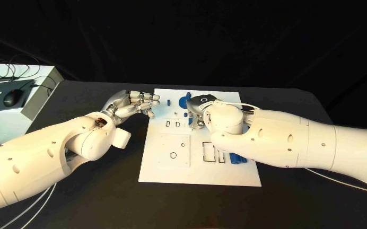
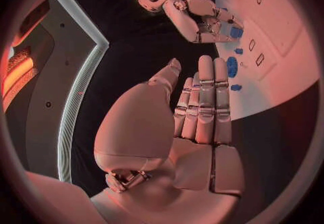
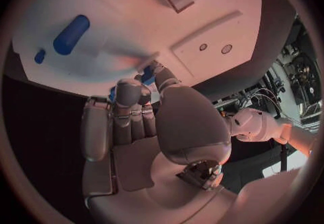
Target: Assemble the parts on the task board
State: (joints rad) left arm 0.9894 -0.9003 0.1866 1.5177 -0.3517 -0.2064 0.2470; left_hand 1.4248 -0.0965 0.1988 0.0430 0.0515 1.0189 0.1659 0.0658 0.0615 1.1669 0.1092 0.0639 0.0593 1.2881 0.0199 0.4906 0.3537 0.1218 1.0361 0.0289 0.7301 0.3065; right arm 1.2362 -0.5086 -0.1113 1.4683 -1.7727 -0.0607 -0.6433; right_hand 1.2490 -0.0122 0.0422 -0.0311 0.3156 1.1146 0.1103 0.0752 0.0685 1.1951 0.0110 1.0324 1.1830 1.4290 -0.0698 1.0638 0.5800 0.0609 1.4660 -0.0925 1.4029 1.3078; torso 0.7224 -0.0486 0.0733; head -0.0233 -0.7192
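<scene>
The white task board [image 1: 164, 160] lies in the middle of the black table. My right hand [image 1: 200, 107] hovers over its far part with fingers curled. It pinches a small blue part [image 2: 235, 32] between thumb and fingertip, and that part [image 3: 145, 76] sits close above the board. My left hand [image 1: 134, 103] is stretched out flat by the board's far left edge, fingers [image 2: 206, 100] straight and holding nothing. A round blue part [image 1: 183, 100] lies just beyond the right hand. A smaller blue part [image 1: 167, 102] is near the left fingertips, and another blue part [image 1: 237, 158] lies beside my right forearm.
A pale box with a dark mouse-like device [image 1: 14, 97] and cables stands at the table's far left. The board has rectangular slots [image 1: 208, 152] and small round holes [image 1: 173, 155]. Bare black table [image 1: 92, 197] surrounds the board.
</scene>
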